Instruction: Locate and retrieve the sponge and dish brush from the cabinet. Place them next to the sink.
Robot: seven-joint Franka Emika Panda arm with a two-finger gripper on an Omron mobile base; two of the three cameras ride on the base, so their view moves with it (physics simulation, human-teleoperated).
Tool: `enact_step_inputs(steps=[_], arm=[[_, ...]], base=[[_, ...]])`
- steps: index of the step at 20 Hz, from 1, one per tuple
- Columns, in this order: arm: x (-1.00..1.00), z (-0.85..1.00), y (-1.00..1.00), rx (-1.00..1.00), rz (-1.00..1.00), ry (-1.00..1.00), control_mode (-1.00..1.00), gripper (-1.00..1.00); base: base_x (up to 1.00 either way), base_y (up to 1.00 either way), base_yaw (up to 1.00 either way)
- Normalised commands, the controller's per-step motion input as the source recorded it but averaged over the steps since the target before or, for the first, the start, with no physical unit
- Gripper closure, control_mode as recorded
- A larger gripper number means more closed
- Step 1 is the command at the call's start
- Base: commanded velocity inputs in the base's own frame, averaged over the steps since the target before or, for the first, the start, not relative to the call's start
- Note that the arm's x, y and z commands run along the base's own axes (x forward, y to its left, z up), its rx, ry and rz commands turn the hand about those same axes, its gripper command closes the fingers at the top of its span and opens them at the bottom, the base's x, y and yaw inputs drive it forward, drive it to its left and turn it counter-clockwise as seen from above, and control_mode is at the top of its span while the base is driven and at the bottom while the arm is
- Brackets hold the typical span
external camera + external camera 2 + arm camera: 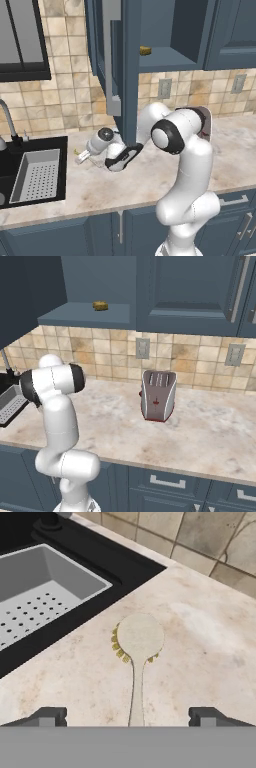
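The dish brush [139, 637] lies flat on the marble counter just right of the sink [131, 567], its round cream head and yellow bristles pointing away from me. My gripper [127, 717] hovers low over its slim handle, open, with both fingertips [47, 716] standing well clear on either side. From the left base view the gripper [82, 157] is down at the counter beside the sink [60, 145]. The ochre sponge [145, 50] [100, 305] rests on the shelf of the open dark blue cabinet [131, 75].
A grey perforated tray [75, 574] sits in the basin, with the chrome tap [7, 117] behind it. The open cabinet door [112, 60] hangs above my arm. A toaster [158, 395] stands on the counter to the right, with wall outlets [143, 348] behind it.
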Motion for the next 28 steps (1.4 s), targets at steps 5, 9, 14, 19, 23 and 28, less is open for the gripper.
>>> enact_step_inputs(steps=[5, 9, 14, 19, 23, 28], arm=[[0.0, 0.09, -0.17, 0.0, -0.01, 0.05, -1.0, -1.0], [-0.02, 0.38, -0.27, 0.0, -0.04, 0.09, -1.0, -1.0], [-0.02, 0.68, -0.18, -0.04, -0.06, 0.08, -1.0, -1.0], [-0.02, 0.75, -0.09, -0.04, -0.06, 0.11, -1.0, -1.0], [0.0, 0.66, -0.12, -0.09, -0.07, 0.17, -1.0, -1.0], [0.03, 0.52, -0.21, -0.14, -0.09, 0.15, -1.0, -1.0]], base=[[0.0, 0.0, 0.0], [0.0, 0.0, 0.0], [0.0, 0.0, 0.0], [0.0, 0.0, 0.0], [0.0, 0.0, 0.0], [0.0, 0.0, 0.0]])
